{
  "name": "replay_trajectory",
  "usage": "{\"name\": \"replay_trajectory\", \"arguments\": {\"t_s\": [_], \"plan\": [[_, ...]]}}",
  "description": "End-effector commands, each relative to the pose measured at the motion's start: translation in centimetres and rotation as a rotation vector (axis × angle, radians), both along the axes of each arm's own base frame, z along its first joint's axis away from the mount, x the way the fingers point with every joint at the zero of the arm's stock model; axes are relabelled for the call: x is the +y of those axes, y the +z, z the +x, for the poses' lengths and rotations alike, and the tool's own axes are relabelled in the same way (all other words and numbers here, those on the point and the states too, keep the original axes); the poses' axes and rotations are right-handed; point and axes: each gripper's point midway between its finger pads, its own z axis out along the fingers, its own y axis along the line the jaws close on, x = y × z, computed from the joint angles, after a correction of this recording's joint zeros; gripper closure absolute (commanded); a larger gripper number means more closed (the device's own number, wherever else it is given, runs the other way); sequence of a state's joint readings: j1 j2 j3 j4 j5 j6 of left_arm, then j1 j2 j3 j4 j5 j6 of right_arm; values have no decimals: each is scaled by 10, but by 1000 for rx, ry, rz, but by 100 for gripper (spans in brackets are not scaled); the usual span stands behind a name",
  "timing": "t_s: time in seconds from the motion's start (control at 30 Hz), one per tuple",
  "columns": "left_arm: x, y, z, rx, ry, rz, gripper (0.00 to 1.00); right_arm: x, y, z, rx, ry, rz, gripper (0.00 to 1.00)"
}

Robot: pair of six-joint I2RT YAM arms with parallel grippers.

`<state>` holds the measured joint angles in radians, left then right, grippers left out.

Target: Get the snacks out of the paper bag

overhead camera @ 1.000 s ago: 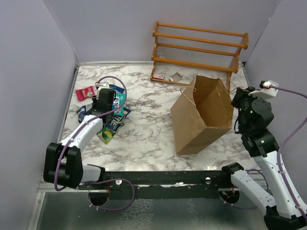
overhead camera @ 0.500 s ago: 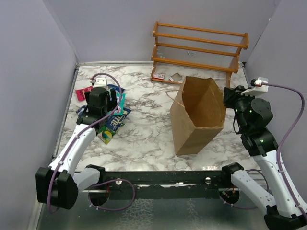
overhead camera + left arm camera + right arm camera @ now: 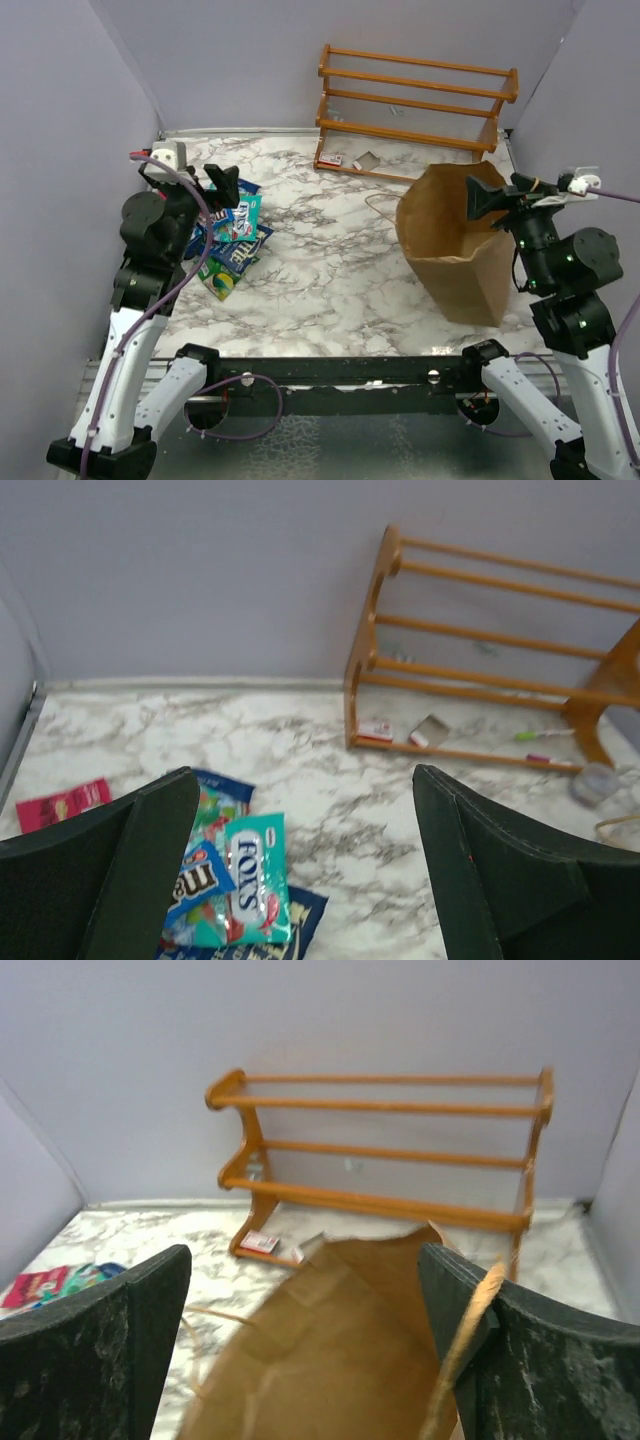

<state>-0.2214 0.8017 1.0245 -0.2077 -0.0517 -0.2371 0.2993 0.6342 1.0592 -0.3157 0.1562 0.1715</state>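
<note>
Left gripper [image 3: 221, 187] is raised off the table [image 3: 320, 270], jaws wide apart, nothing between them. In the left wrist view the left gripper [image 3: 302, 780] frames the snacks [image 3: 232, 240]: they lie in a loose overlapping pile below and just ahead of it, mostly toward its left finger. The teal-red packet [image 3: 255, 880] is on top, the dark blue packet [image 3: 240, 256] is under it on the near side, and the green-yellow packet [image 3: 220, 284] pokes out nearest the arm base. The small red-white packet [image 3: 62, 802] lies alone outside the left finger, apart from the pile. Right gripper [image 3: 487, 200] is also spread wide and grips nothing; it sits at the upper rim of the paper bag [image 3: 455, 265]. In the right wrist view the paper bag [image 3: 340, 1360] fills the space under and ahead of the right gripper [image 3: 302, 1255], between its fingers. A string handle [image 3: 468, 1330] runs along the right finger; can't tell if it touches. Bag mouth is open and the bag leans. The pile is well apart from the bag. Orange rack [image 3: 415, 100] stands beyond both grippers at the back wall.
</note>
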Motion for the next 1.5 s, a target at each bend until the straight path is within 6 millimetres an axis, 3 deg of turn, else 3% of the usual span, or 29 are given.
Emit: {"name": "replay_trajectory", "arguments": {"t_s": [0.0,0.13,0.27,0.4,0.63,0.73,0.93,1.0,1.23,1.33,1.47], "plan": [[-9,73,-25,-210,-88,-31,8,2,43,-28,-125,57,-40,0],[-8,88,-30,-240,-86,-45,8,-10,35,-25,-108,-12,13,5],[-17,74,-24,-202,-124,-68,8,0,19,-15,-78,23,50,15],[-28,52,-16,-130,-171,-94,8,19,25,-12,-75,119,93,20],[-30,29,-7,-80,-166,-101,8,56,50,-20,-88,335,211,22],[-32,24,-5,-66,-173,-102,8,54,57,-15,-93,315,275,22],[-33,20,-6,-56,-176,-109,8,40,52,5,-61,206,378,22],[-32,17,-7,-49,-172,-104,8,36,44,12,-48,170,384,22],[-41,7,-7,-18,-221,-108,7,26,-16,44,72,42,346,21],[-61,-3,-6,27,-323,-141,7,23,-35,55,105,3,295,20],[-106,-14,-15,101,-583,-291,7,20,-44,61,120,-22,231,18]]}}
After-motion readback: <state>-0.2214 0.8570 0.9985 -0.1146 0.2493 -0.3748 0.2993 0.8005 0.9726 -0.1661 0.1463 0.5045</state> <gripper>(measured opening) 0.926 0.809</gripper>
